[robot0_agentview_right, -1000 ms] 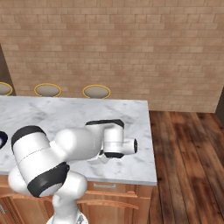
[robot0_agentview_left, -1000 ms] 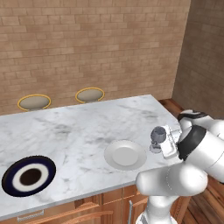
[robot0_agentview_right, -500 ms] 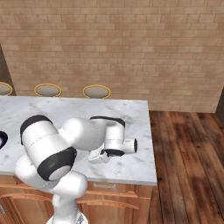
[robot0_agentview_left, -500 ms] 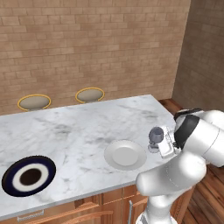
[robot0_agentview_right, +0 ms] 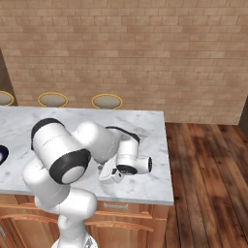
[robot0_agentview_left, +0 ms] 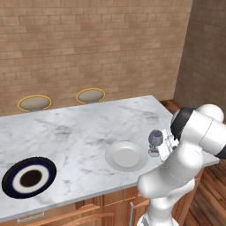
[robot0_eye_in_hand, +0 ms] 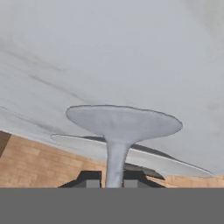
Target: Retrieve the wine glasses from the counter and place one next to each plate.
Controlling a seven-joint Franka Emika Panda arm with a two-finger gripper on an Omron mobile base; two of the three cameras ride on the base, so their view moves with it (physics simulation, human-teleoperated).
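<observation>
Lowered over the past second, the translucent bluish-grey stemmed wine glass (robot0_agentview_left: 155,139) is now held tilted just right of the round plain white plate (robot0_agentview_left: 126,156) on the long white-grey veined marble island top (robot0_agentview_left: 79,137), the white robot arm's elbow having swung up and back as the hand came down. The two-finger gripper (robot0_eye_in_hand: 113,183) is pinched on the glass's thin stem, its dark fingertips (robot0_eye_in_hand: 90,181) flanking the stem in the hand view, where the round foot appears to be tilted on or barely above the marble; contact cannot be confirmed. A sliver of plate rim lies just beyond the foot.

Judged against the task, this glass looks all but delivered: what seems to remain here is to bring it upright, set it down, let go and lift clear without tipping the glass.

On the count: one wine glass is in sight, two plates lie on the top, the white one and a dark navy plate with a white ring (robot0_agentview_left: 29,177) well to the left, and three round cushioned stools with yellow rims (robot0_agentview_right: 106,101) stand along the brick wall (robot0_agentview_left: 88,44). The navy plate has no glass beside it.
</observation>
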